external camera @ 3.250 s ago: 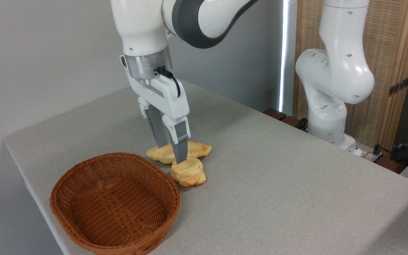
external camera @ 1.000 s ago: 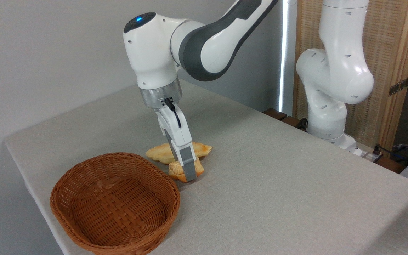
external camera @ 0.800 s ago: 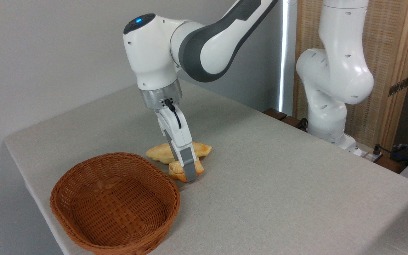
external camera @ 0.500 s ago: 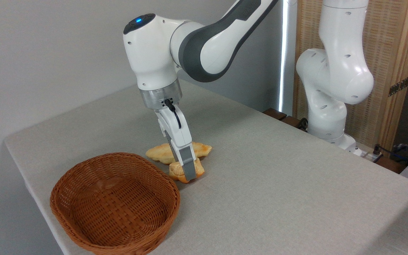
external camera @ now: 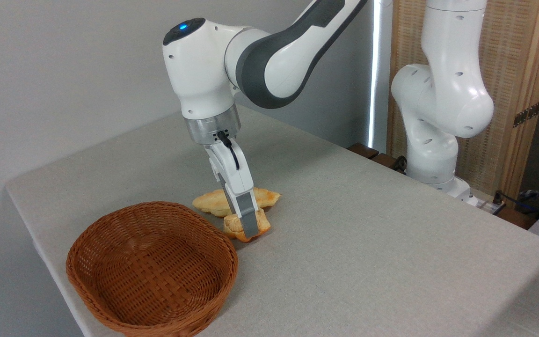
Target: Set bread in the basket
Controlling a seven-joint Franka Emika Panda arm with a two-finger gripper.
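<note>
Since half a second ago the bread (external camera: 247, 226) has stayed down, its lower edge still resting on the desk (external camera: 367, 243), and three seconds back the hand (external camera: 249, 228) stood above it, spread and upright. Grey cloth covers the desk, which fills most of the view beneath a plain grey wall, with a slatted wooden screen (external camera: 513, 93) behind the arm's base at the far right. Wide bare cloth lies to the right and front of the bread; the desk's left edge and rounded corner run close past the basket (external camera: 151, 269), whose front rim lies just above the bottom of the frame. That reddish woven basket sits just left of the bread, apart from it. Behind the bread lies a flat golden pastry (external camera: 213, 202), partly hidden by the tilted hand. One grey finger (external camera: 250, 220) crosses the bun's front; the other is hidden behind, so the hand seems clamped on the bread.
</note>
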